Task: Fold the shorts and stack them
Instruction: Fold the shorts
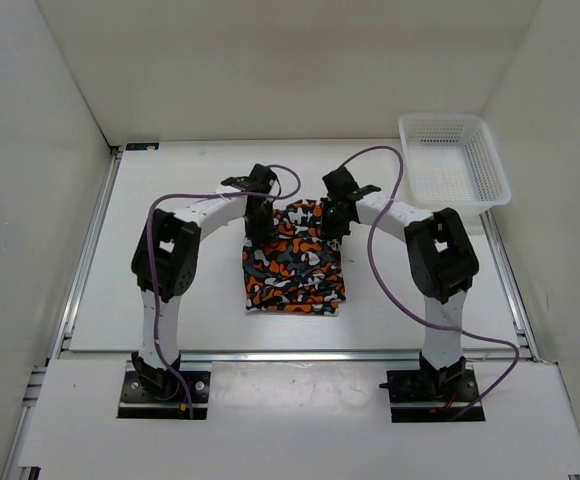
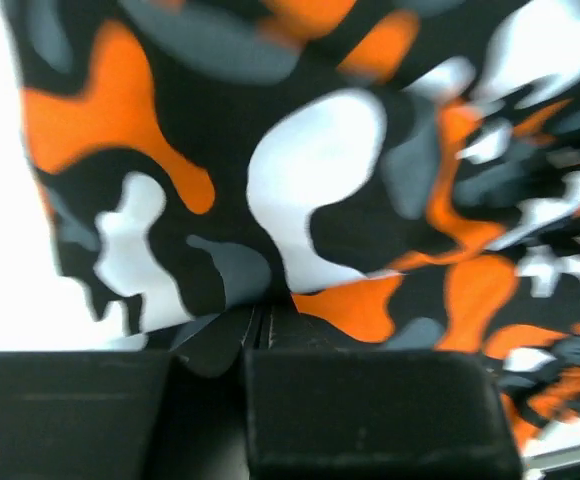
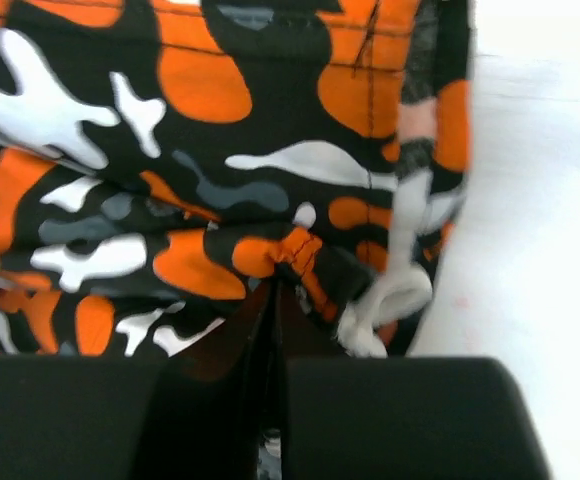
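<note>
Both wrist cams are mostly blurry fabric, but the actual fingertips are visible. From above, the shorts (image 1: 292, 268) sit as a folded bundle mid-table (image 1: 210, 320). The left gripper (image 1: 259, 228) is on their far left corner and the right gripper (image 1: 332, 225) on the far right one. Each looks pinched tight on a bit of cloth. The basket (image 1: 453, 160) sits off at the far right.

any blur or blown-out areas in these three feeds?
Left wrist: shorts print smeared at right, table blown out white at left. Right wrist: slightly soft, table bright at right. Top external: sharp, evenly lit, soft shadows only.
</note>
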